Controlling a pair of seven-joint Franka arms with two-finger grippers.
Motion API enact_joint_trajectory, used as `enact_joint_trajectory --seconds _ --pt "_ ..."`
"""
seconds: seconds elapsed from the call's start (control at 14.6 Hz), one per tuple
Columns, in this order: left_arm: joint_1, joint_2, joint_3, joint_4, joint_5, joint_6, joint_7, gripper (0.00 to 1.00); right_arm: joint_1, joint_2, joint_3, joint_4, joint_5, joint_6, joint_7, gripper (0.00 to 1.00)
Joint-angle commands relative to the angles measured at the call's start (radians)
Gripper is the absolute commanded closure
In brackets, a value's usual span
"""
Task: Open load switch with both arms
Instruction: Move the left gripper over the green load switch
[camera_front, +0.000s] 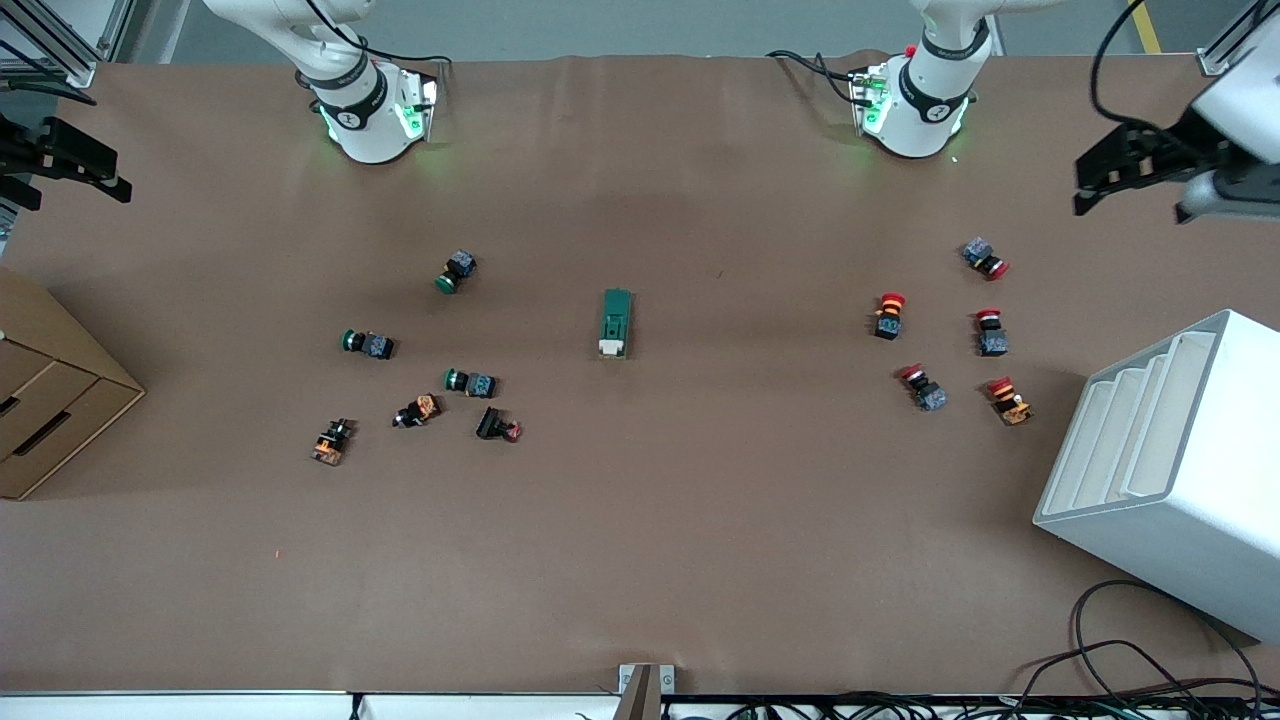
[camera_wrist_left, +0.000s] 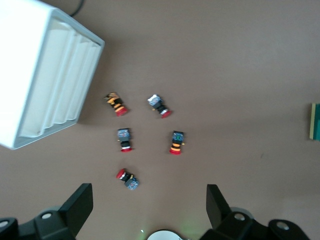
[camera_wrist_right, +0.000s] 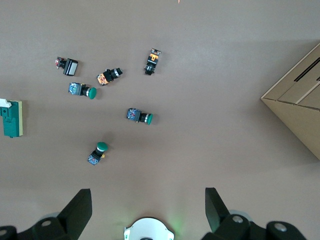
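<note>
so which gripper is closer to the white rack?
Left. The left gripper hangs open by the table edge at the left arm's end, close to the white rack. The right gripper hangs open at the right arm's end, by the cardboard box.

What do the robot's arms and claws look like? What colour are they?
Both arms are big, round and white with black bands at the joints, green lights glowing near their bases, and black cables running to them. The left arm's black two-finger gripper hangs at the left arm's end of the table, the right arm's black two-finger gripper at the right arm's end. Each has chunky black fingers spread apart.
</note>
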Motion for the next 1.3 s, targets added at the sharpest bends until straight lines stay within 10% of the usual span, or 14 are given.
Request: enact_joint_trajectory --seconds 0.0,0.68,1.23 --pt "-0.062 0.063 -0.060 -0.001 0.004 0.063 -0.068 0.00 -0.018 0.036 0.006 0.007 0.002 0.037 -0.011 0.00" --pt "-0.466 0.201 -0.124 -0.451 0.048 0.802 -0.830 0.00 -0.009 0.251 0.010 -0.003 -0.082 0.121 0.007 0.00" --pt "-0.708 0.524 -0.124 -0.417 0.833 1.112 -1.603 0.01 0.235 0.337 0.017 -0.001 0.005 0.128 0.891 0.00"
